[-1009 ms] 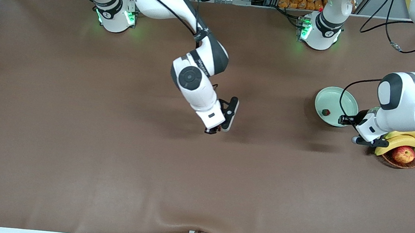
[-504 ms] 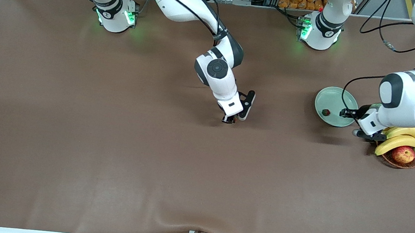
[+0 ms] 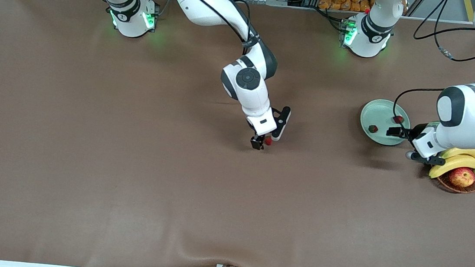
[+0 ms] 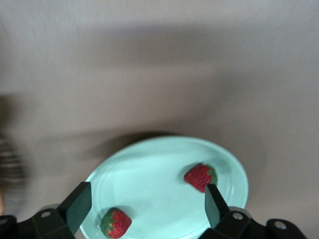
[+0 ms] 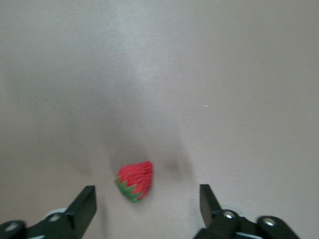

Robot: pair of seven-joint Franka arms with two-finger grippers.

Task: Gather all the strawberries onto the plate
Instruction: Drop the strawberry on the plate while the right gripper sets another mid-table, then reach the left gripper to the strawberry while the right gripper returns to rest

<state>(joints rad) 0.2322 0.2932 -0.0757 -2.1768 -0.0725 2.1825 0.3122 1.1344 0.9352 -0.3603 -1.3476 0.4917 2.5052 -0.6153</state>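
Brown desk (image 3: 87, 158), matte, soft-looking cover with a shallow crease at lower centre of the front view.

Right pincer (image 3: 262, 142) at centre of frame, low over the desk, fingers apart; one strawberry (image 3: 268, 141) beside the dark fingertips, red, tiny. Right wrist view adds detail: same berry (image 5: 135, 181) conical, ribbed red skin, green leafy cap, lying on bare cover between the spread fingers, held by neither.

Left pincer (image 3: 399, 132) at right of frame over the rim of the plate (image 3: 372, 111), fingers apart, holding nothing. Plate round, shallow, pale mint, smooth. Two berries inside: one (image 3: 398, 119) near the pincer, one (image 3: 373, 128) lower in frame. Left wrist view gives their green caps and textured skin (image 4: 200, 176) (image 4: 116, 223), lost from the front.

Wicker basket (image 3: 461, 184) at right edge with bananas (image 3: 457, 160) and a red-yellow apple (image 3: 462, 176).
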